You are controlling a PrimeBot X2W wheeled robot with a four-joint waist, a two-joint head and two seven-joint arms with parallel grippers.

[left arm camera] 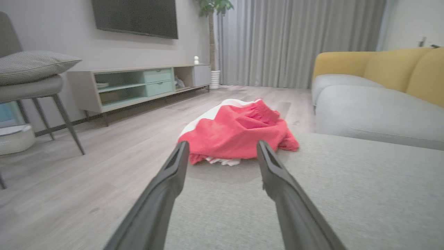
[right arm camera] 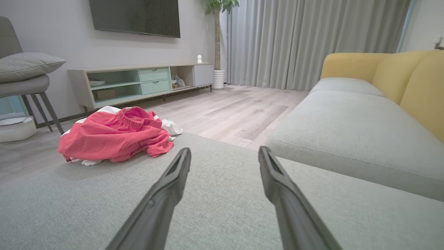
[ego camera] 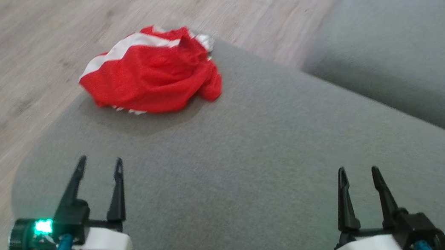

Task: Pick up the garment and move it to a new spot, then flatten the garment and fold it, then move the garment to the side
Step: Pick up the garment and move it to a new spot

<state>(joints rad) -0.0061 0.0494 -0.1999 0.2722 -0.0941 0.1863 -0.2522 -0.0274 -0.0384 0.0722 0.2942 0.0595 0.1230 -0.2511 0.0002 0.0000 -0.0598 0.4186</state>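
Garment (ego camera: 152,70): red with white panels, crumpled in a heap, straight ahead of the left gripper (ego camera: 100,159) and well apart from it. In the left wrist view it sits framed between that gripper's two fingers, beyond the tips. From the right gripper (ego camera: 359,169) it lies ahead and off to the left, further away. Both grippers are spread wide, nothing in them, hovering low over the grey cushion (ego camera: 250,176). The heap sits right at the cushion's far edge, next to the wood floor (ego camera: 24,30), so we judge the pickup not yet started and the reach as the step in hand. We'd send the left in first along its current line, come down onto the top of the heap, and pinch a raised fold near the gathered waistband, not the thin white bit poking out underneath. Push from the near side risks shoving it off the edge, so descend from above. Bring the right across for a second hold only if one pinch leaves too much fabric dragging. Lift clear before carrying it to the bare cushion in front of the right gripper.
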